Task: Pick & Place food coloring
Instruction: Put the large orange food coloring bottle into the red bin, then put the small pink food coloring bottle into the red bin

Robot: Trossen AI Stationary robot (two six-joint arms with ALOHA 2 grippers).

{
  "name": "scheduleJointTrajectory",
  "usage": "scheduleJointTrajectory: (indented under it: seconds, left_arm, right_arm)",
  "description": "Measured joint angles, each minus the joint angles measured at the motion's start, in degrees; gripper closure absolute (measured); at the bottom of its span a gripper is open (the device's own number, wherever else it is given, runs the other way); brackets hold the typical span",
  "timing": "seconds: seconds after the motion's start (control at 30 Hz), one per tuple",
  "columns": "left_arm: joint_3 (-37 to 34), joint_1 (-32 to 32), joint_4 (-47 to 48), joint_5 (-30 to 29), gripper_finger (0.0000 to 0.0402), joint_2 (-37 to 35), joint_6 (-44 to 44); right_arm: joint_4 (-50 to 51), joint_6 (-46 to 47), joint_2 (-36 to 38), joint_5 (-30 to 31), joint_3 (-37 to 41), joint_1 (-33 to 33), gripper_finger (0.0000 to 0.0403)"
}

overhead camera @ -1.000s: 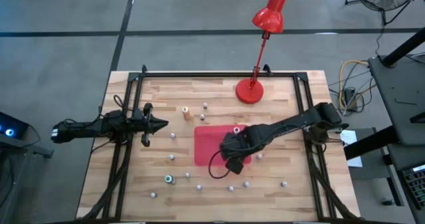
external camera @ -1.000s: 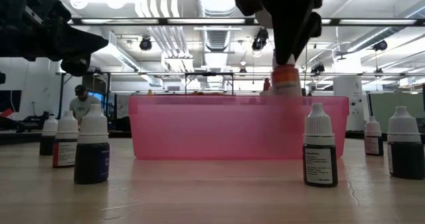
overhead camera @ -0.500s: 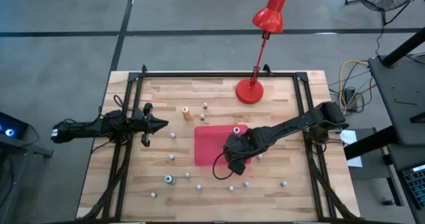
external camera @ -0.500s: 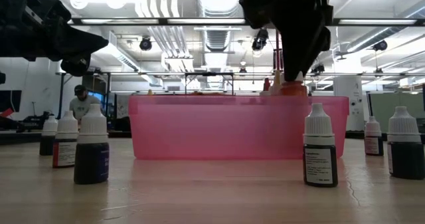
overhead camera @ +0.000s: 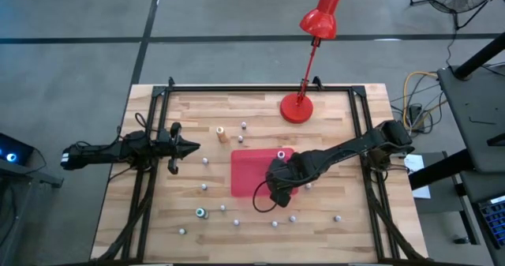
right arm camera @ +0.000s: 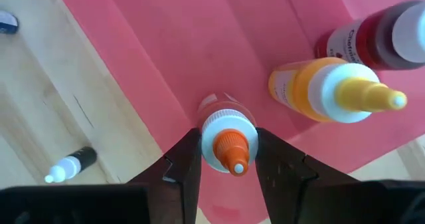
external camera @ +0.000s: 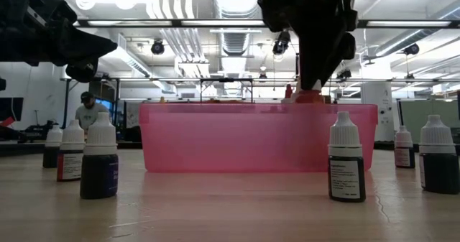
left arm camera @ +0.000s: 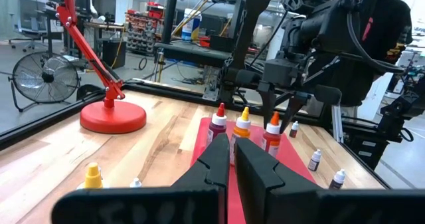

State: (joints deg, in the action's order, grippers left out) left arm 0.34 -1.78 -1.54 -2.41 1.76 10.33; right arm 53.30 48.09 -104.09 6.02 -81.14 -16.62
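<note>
Right wrist view shows a small food coloring bottle with a white collar and an orange pointed cap standing between the two dark fingers of the right gripper, which press on its collar from both sides. It is over the deep pink plastic tray, low inside the tray near the edge, and I cannot tell if its base touches the floor. Beside it in the tray stand a yellow-capped orange bottle and a dark red bottle.

Such a bottle looks light, stiff plastic and smooth, so it may slip or tip easily; the collar under the cap seems the best place for holding.

Outside the tray, many tiny white-capped bottles stay on the wooden table. The left gripper waits far from the tray, jaws closed on nothing.
</note>
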Motion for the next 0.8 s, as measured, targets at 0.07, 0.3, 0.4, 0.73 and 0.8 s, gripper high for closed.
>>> scheduleJointTrajectory:
  seconds: [0.07, 0.3, 0.4, 0.73, 0.8]
  left_arm:
    - [0.00, -0.01, 0.00, -0.01, 0.0402, 0.00, 0.00]
    - [0.00, 0.02, 0.00, -0.01, 0.0402, 0.00, 0.00]
    - [0.00, 0.02, 0.02, -0.01, 0.0402, 0.00, 0.00]
    - [0.00, -0.01, 0.02, -0.01, 0.0402, 0.01, 0.00]
    - [0.00, 0.00, 0.02, 0.00, 0.0402, 0.00, 0.00]
  right_arm:
    - [-0.03, -0.04, 0.00, 0.00, 0.26, 0.02, 0.0291]
    - [-0.10, 1.11, 0.07, 0.11, 2.05, 0.00, 0.0264]
    - [0.07, 1.17, -0.02, 0.02, 2.05, 0.02, 0.0249]
    - [2.15, -0.30, -0.11, 0.02, -0.35, 0.02, 0.0211]
    - [2.52, -0.60, -0.11, 0.04, -1.04, 0.02, 0.0206]
